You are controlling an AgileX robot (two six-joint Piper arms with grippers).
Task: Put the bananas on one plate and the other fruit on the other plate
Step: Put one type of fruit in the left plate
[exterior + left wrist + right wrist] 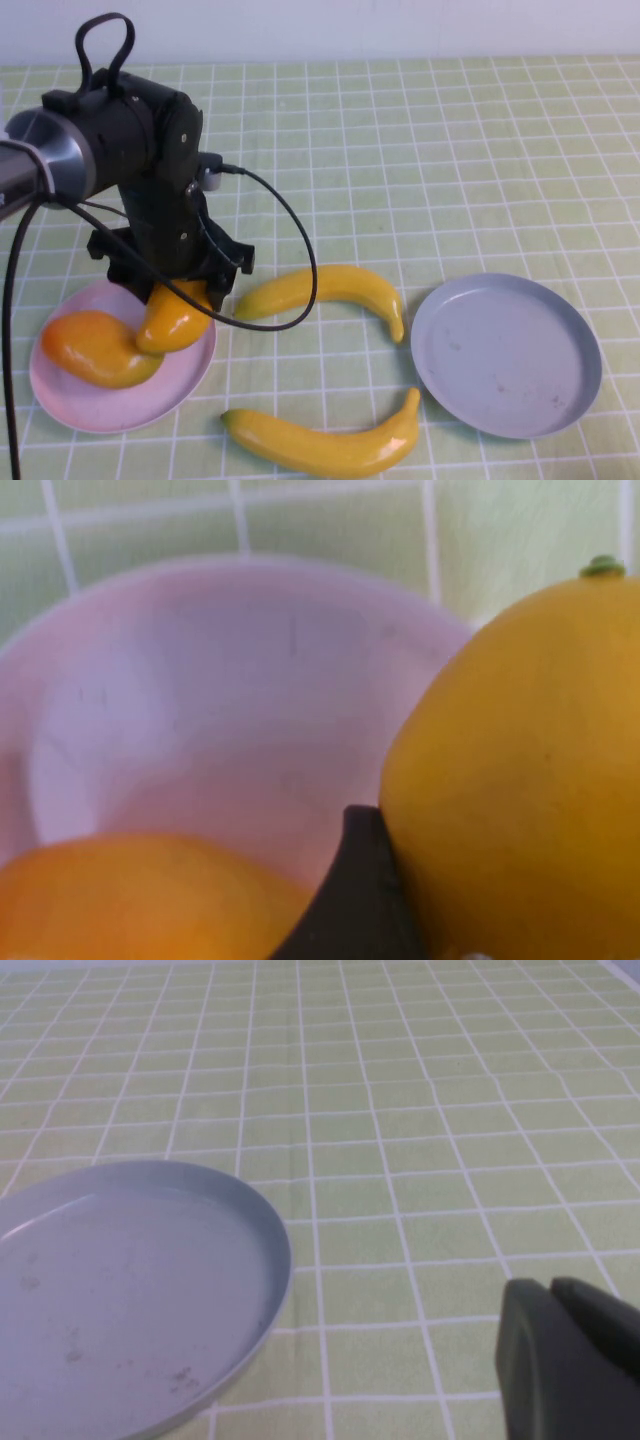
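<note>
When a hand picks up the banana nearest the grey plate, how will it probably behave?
The upper banana looks glossy, so it may slip between fingers. Its curved, rounded body could pivot or rock if pushed at one end. It seems stiff, holding its arc on the cloth.

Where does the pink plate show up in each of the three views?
High view: the pink plate lies at lower left, holding one mango, under the left gripper.
Left wrist view: the plate fills most of the frame, behind the two mangoes.
Right wrist view: not in it; only the grey plate and the shut right gripper show.
Shared landmark: the green checked tablecloth.
</note>
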